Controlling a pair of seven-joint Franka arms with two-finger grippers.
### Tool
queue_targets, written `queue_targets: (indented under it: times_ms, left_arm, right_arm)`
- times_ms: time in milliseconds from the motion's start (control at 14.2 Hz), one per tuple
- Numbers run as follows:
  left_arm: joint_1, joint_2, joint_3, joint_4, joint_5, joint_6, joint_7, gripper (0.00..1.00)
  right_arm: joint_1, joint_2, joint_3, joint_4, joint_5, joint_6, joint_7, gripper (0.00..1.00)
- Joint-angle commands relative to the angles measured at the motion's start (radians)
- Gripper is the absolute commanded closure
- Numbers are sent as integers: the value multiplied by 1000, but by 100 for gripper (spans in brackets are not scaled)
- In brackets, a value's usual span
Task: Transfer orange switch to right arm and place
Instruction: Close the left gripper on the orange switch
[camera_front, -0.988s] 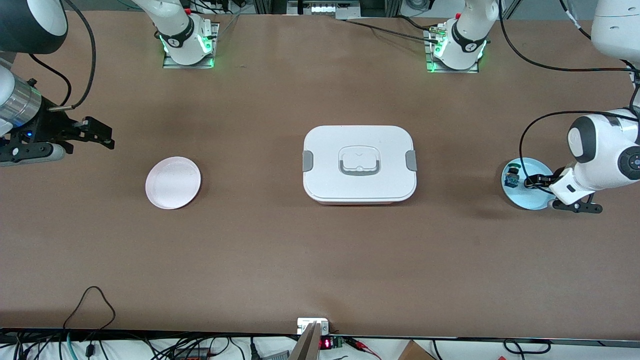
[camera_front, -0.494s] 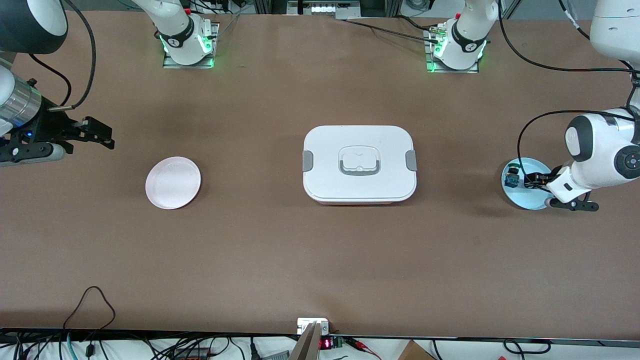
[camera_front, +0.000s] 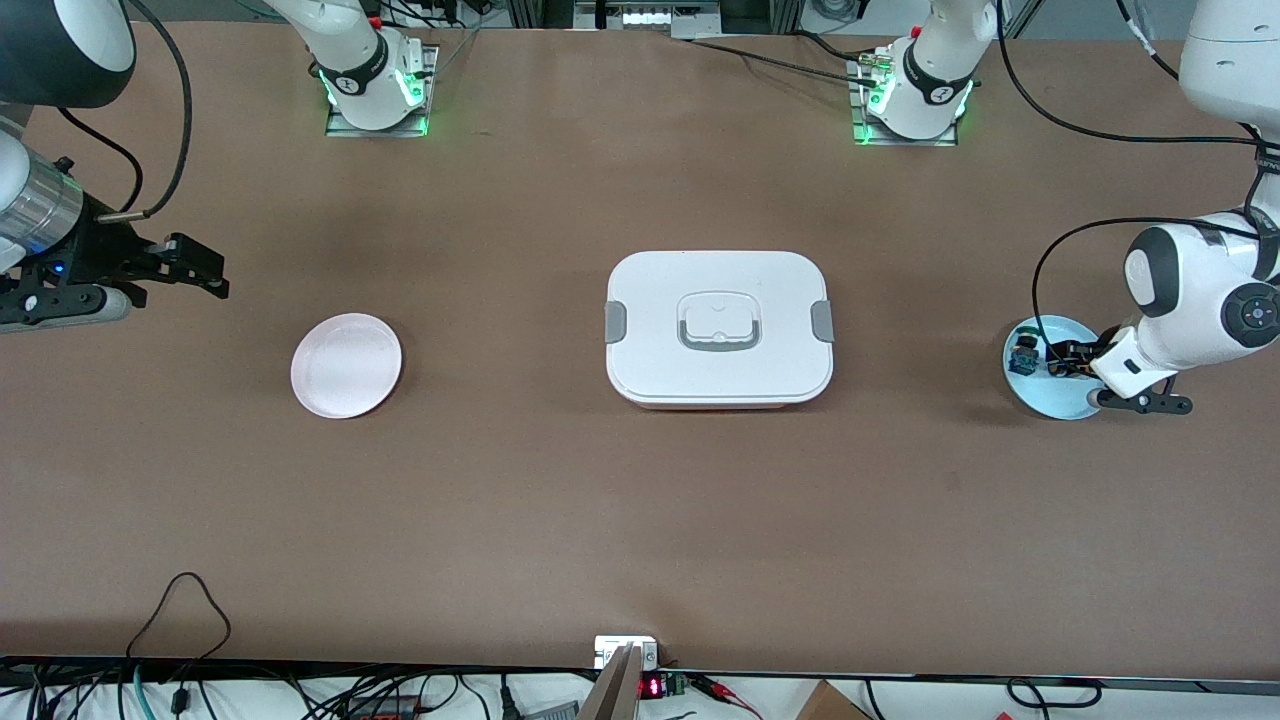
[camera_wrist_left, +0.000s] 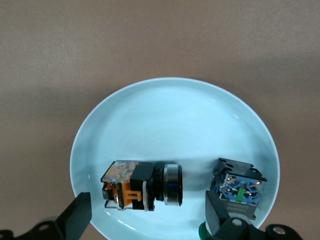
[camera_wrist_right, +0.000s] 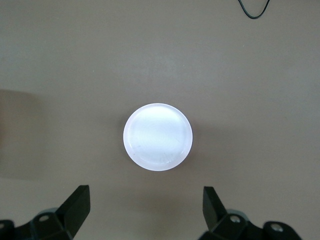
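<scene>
The orange switch (camera_wrist_left: 142, 186) lies on its side in the light blue plate (camera_wrist_left: 170, 115), black body with orange parts and a silver-ringed cap. My left gripper (camera_wrist_left: 147, 217) is low over that plate (camera_front: 1040, 395), open, one finger on each side of the orange switch without touching it. In the front view the left gripper (camera_front: 1068, 362) sits over the plate at the left arm's end of the table. My right gripper (camera_front: 200, 268) waits open in the air at the right arm's end. In its wrist view the right gripper (camera_wrist_right: 145, 210) has nothing between its fingers.
A second switch with a blue-green cap (camera_wrist_left: 240, 187) lies in the same blue plate, close to one left finger. A pale pink plate (camera_front: 346, 365) lies near the right gripper. A white lunch box with grey clasps (camera_front: 718, 328) sits mid-table.
The left arm has shifted slightly over the blue plate and come lower around the orange switch. The right arm has not moved.
</scene>
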Motion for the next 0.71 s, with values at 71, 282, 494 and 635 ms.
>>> queue_targets:
  times_ms: [71, 282, 494, 635]
  left_arm:
    - [30, 12, -17, -24, 16, 36, 17, 0]
    - [33, 27, -20, -26, 16, 56, 17, 0]
    - [36, 38, -30, -26, 15, 79, 17, 0]
    - [38, 44, -30, -23, 7, 81, 17, 14]
  right_arm:
    - [11, -9, -7, -2, -17, 4, 8, 0]
    - [9, -9, -7, -2, -17, 4, 8, 0]
    - [11, -7, -7, -2, -17, 4, 8, 0]
    - [11, -7, -7, -2, -17, 4, 8, 0]
